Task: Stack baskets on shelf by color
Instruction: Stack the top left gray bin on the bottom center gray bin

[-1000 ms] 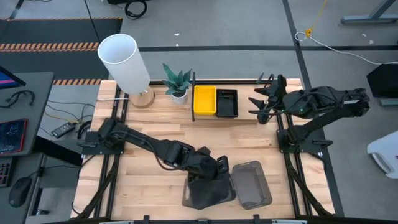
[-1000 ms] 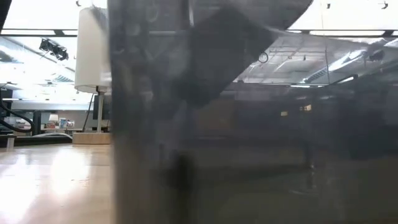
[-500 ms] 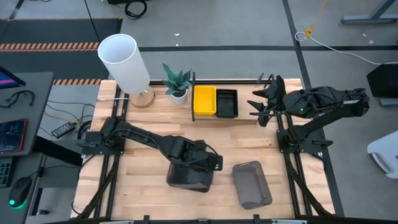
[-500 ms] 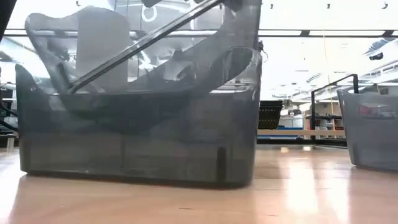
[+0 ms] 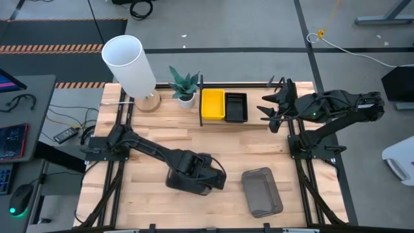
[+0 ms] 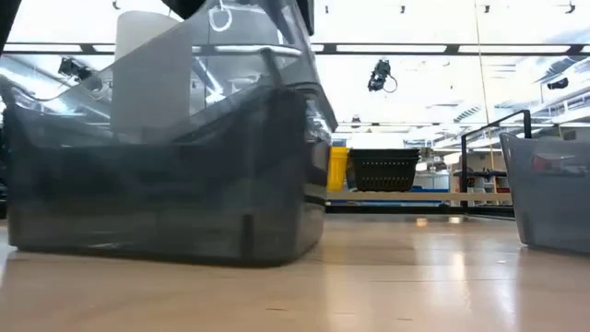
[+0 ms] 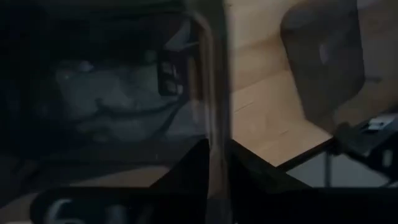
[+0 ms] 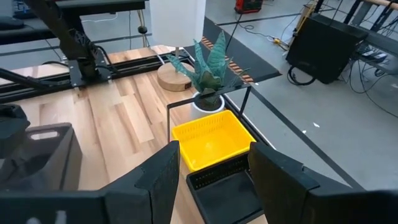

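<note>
My left gripper is shut on a dark grey translucent basket at the middle of the table's near half. A second grey basket stands on its bottom to the right of it. On the shelf at the far edge, a yellow basket and a black perforated basket sit side by side. My right gripper hovers open above the shelf's right part, touching nothing. Whether the left-held basket has another nested in it, I cannot tell. My left gripper holds the grey basket by one side wall, with one finger inside the basket and the other outside. The fingers come from above, slanting from the table's left. The basket sits roughly level, its bottom at the tabletop.
A white lamp and a potted plant stand at the far left, beside the shelf's left end. Black frame bars run along the table's left and right sides. Bare wood lies between the shelf and the two grey baskets.
My left gripper has carried the grey basket toward the table's left and slightly toward the far edge, away from the second grey basket. The basket, steeply tipped a second ago, now sits level. The right arm has kept still.
</note>
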